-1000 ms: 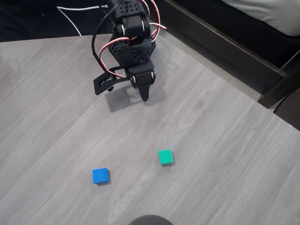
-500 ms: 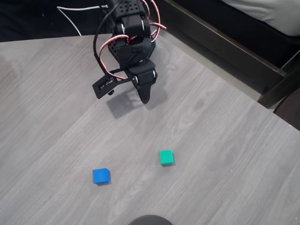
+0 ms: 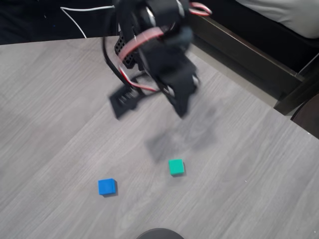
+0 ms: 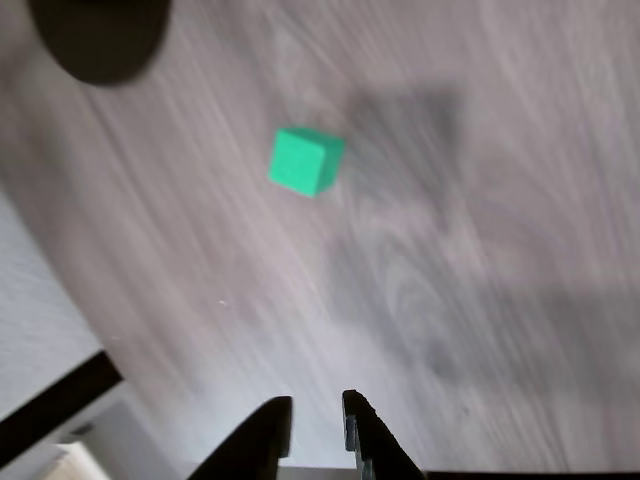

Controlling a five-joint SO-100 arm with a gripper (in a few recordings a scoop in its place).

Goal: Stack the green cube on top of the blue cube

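Note:
The green cube (image 3: 176, 167) lies on the grey wood-grain table (image 3: 249, 164), with the blue cube (image 3: 106, 186) to its lower left, about a hand's width away. My black gripper (image 3: 152, 107) hovers blurred above the table, up and slightly left of the green cube, its jaws slightly open and empty. In the wrist view the green cube (image 4: 305, 160) sits ahead of the fingers, well beyond the gripper (image 4: 315, 400), and nothing is between the fingers.
A dark round object (image 3: 159, 234) pokes in at the table's near edge; it also shows in the wrist view's top left corner (image 4: 100, 35). A dark frame (image 3: 239, 45) runs along the table's upper right edge. A white cable (image 3: 84, 9) lies at the back.
The arm has swung right and forward toward the green cube, blurring with speed. Both cubes have stayed put. The jaws have just begun to open.

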